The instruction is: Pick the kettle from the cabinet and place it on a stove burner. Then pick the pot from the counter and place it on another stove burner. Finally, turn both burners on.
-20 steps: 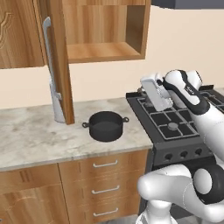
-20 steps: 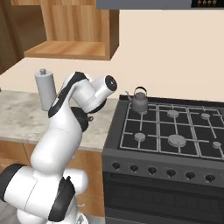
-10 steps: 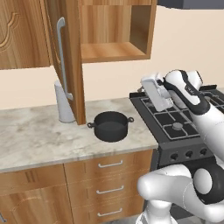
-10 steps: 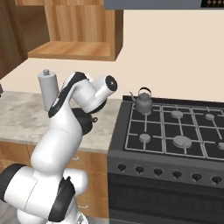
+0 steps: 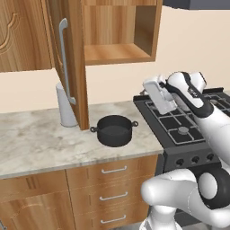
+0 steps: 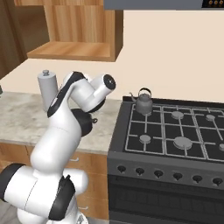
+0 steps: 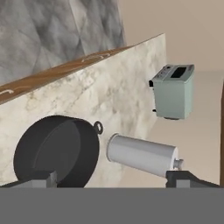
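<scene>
squat metal kettle: dull grey body, thin black arched handle
wide low round pot: black-grey all over, darker inside
stone counter: pale beige-grey with cloudy grey marbling
wooden wall cabinet: warm mid-brown, streaked grain, paler inside
long bar handle on the cabinet door: silver-grey
gas stove: black top and grates, dark charcoal front
round burner caps: grey metal
tall cylindrical canister: pale grey-white
boxy countertop appliance: pale grey-green with a dark panel on top
drawer fronts below the counter: brown wood, silver handles
</scene>
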Robot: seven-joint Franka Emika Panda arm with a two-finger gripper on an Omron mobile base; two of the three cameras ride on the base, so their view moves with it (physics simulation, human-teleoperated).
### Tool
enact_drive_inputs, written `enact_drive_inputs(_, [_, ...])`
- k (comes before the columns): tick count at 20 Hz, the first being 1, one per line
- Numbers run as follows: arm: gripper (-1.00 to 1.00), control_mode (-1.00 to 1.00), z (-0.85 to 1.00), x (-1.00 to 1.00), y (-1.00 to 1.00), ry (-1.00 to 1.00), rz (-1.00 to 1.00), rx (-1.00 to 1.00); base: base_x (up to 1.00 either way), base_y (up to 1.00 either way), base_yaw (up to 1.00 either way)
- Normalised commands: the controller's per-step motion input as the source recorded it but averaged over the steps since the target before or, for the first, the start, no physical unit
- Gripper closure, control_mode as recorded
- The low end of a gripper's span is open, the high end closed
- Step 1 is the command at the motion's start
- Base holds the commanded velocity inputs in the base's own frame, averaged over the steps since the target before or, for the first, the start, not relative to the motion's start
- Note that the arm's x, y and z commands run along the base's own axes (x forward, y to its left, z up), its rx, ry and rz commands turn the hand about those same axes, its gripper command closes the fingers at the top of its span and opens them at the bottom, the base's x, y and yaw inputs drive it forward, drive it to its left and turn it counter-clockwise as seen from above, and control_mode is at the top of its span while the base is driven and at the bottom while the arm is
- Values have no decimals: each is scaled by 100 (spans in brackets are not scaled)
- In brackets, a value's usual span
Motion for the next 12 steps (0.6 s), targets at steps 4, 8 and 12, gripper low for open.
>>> enact_drive_inputs(4, [-100,-100,-13,0,14,9,-4,-9,0,0,0])
enact_drive_inputs(8, [-100,-100,-21,0,7,7,-4,-7,0,0,0])
enact_drive_inputs(12, [-100,-100,-36,0,0,0,0,-8,0,0,0])
